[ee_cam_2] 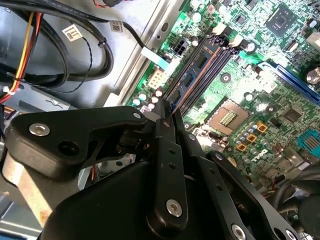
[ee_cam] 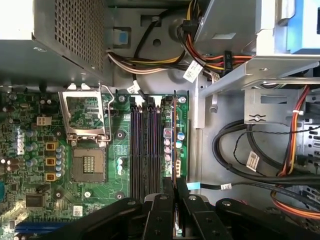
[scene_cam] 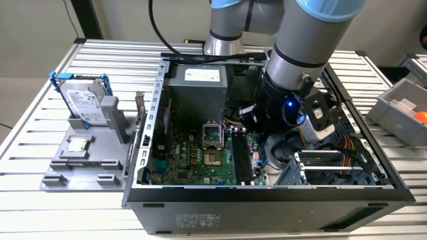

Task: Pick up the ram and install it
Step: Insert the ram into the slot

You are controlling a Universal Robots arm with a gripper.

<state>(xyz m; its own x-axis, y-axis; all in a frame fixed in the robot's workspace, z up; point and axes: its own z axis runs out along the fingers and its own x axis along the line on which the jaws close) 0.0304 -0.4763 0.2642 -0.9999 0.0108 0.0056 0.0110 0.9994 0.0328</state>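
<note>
Above the slots (ee_cam: 150, 145), the lowered claw (ee_cam: 174, 187) seemingly pinches the ram (ee_cam: 173, 145) upright.

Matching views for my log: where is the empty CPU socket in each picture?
Exterior view: CPU socket mid-motherboard, on the exterior view's left of the memory slots.
First wrist view: socket beside the slots, lid raised.
Second wrist view: socket just past the slots.
Shared landmark: the memory slots.
</note>
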